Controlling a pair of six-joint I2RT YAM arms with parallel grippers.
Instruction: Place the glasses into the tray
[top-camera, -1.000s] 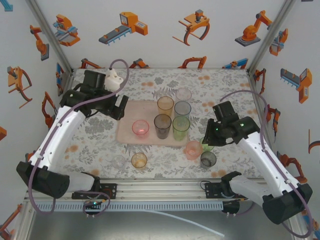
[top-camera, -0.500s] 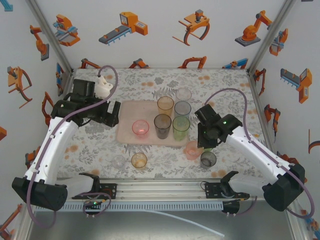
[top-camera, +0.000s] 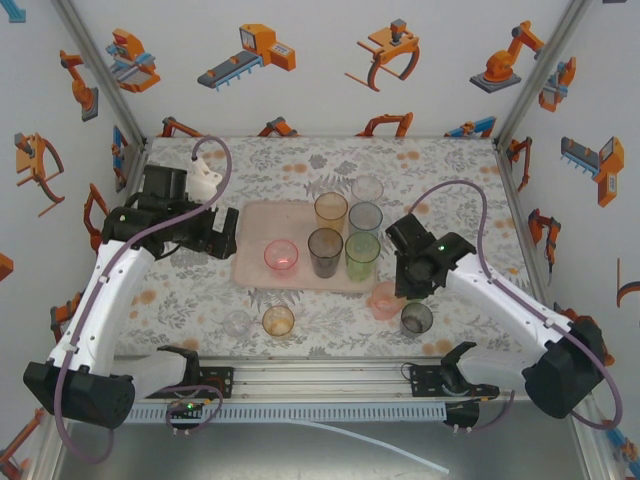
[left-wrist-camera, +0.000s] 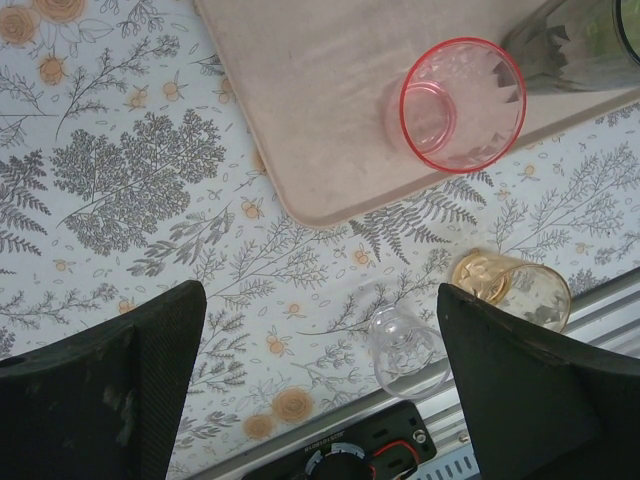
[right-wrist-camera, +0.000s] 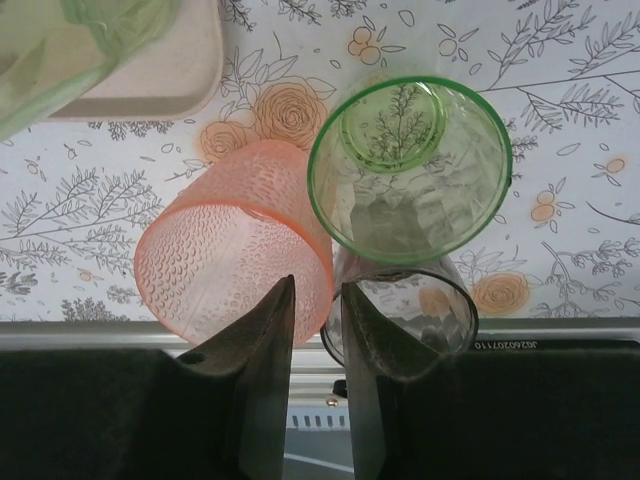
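We count five glasses (top-camera: 325, 250) standing in the tray (top-camera: 255, 225); five more wait at its 5 and 7 o'clock. The left gripper (left-wrist-camera: 318, 300) gapes empty. The right gripper (right-wrist-camera: 315, 290) hovers nearly closed by the pink tumbler (right-wrist-camera: 235, 270); whether it grips, we cannot tell.

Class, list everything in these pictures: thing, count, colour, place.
tray: one, pale pink, mid-table
glasses on tray: five, pink, amber, smoky, green, grey-blue
glass at tray's far edge: one, clear
glasses on table, near side: five, clear, amber, salmon, smoky, green
tablecloth: one, white floral
wall pictures: many, orange
left gripper: black, open, left of tray
right gripper: black, fingers close together, by salmon glass
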